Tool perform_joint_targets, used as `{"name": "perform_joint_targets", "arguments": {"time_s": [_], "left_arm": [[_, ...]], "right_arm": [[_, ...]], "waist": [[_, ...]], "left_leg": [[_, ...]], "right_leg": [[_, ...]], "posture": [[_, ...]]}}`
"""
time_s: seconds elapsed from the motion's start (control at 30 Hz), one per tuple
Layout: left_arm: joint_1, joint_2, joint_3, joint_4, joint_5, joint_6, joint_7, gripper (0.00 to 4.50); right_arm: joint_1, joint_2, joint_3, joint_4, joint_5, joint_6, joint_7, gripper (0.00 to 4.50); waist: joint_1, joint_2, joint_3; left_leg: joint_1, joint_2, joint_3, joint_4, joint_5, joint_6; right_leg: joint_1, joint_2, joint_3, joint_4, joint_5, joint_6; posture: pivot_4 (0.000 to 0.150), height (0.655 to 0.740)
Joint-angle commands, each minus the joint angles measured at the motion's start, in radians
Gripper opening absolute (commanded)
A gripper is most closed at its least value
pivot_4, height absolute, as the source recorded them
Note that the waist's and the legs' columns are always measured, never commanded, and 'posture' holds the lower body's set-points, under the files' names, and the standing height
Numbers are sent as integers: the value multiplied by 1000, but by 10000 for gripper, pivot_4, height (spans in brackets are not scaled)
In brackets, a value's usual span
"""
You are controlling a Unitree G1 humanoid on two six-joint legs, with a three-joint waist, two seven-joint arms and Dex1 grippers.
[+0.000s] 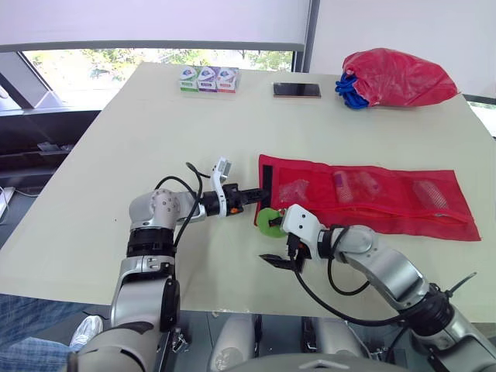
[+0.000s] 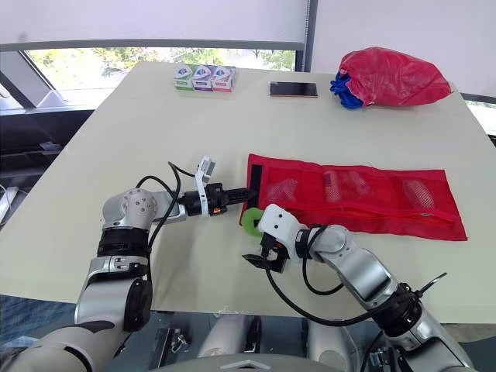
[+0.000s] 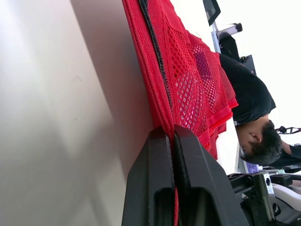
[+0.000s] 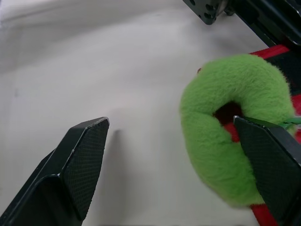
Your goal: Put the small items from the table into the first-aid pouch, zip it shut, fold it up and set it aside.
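Cream table, seen from the head camera. Red mesh first-aid pouch lies flat and unfolded on the near right part of the table, long side running left to right. Pale small items show through the mesh in several pockets, too indistinct to name. The pouch's left end carries a black trim strip. Left gripper reaches in from the left at table height and is clamped on that left end; in the left wrist view its two black fingers are pressed together with red fabric pinched between them, and the pouch's edge lifts slightly off the table there. A green fuzzy ring sits at the pouch's near left corner, partly overlapping the red fabric, with red showing through its hole in the right wrist view. Right gripper hangs just to the near side of the ring, fingers spread wide and gripping nothing; one finger reaches over the ring, its tip at the hole, contact uncertain, the other finger stands apart over bare table. Far edge of the table: three small boxes side by side, a phone lying flat to their right, and further right a bunched red bag with blue cord at its left end. All are well apart from the pouch. A person in a dark shirt shows beyond the table in the left wrist view.
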Motion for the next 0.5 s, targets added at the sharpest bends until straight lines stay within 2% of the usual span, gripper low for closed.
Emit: {"name": "perform_joint_targets", "arguments": {"time_s": [0.03, 0.17, 0.2, 0.23, 0.27, 0.3, 0.33, 0.5], "left_arm": [[9, -14, -9, -7, -6, -4, -15, 0], [12, -19, -7, -9, -8, -8, -13, 0], [14, -22, -3, -9, -9, -10, -11, 0], [15, -24, -1, -10, -10, -11, -10, 0], [16, -25, 0, -10, -11, -12, -10, 0], [16, -26, 1, -11, -11, -13, -9, 0], [17, -27, 0, -11, -10, -14, -10, 0], [17, -21, -5, -5, 0, -30, -18, 0]], "right_arm": [[-18, -27, 9, 43, -76, -6, -21, 37971], [-21, -42, 20, 55, -114, -26, -9, 19334], [-25, -48, 24, 58, -133, -37, -10, 16112], [-29, -53, 26, 61, -149, -47, -11, 7264], [-30, -56, 24, 63, -163, -57, -12, 7264], [-30, -57, 19, 63, -172, -64, -12, 1770], [-26, -55, 6, 59, -170, -75, -13, 358], [25, -13, -133, -60, -48, -37, -4, 358]], "waist": [[0, 0, 0], [1, 0, -1], [1, 0, -1], [1, 0, -1], [1, 1, -1], [1, 1, -1], [1, 1, -1], [2, 1, -1]], "left_leg": [[0, 0, 0, 0, 0, 0], [0, 0, 0, 0, 0, 0], [0, 0, 0, 0, 0, 0], [0, -1, 0, 0, 0, 0], [0, -1, 0, 0, 0, 0], [0, -1, 0, 0, 0, 0], [0, -1, 0, 0, 0, 0], [0, -1, -1, 0, 0, 0]], "right_leg": [[0, 0, 0, 0, 0, 0], [0, 0, 0, 0, 0, 0], [0, 0, 0, 0, 0, 0], [0, 0, 0, 0, 0, 0], [0, 0, 0, 0, 0, 0], [0, 0, 0, 0, 0, 0], [0, -1, 0, 0, 0, 0], [0, -1, 0, 0, 0, 0]], "posture": [[1500, 7400], [1500, 7400], [1500, 7400], [1500, 7400], [1500, 7400], [1500, 7400], [1500, 7400], [1500, 7400]]}}
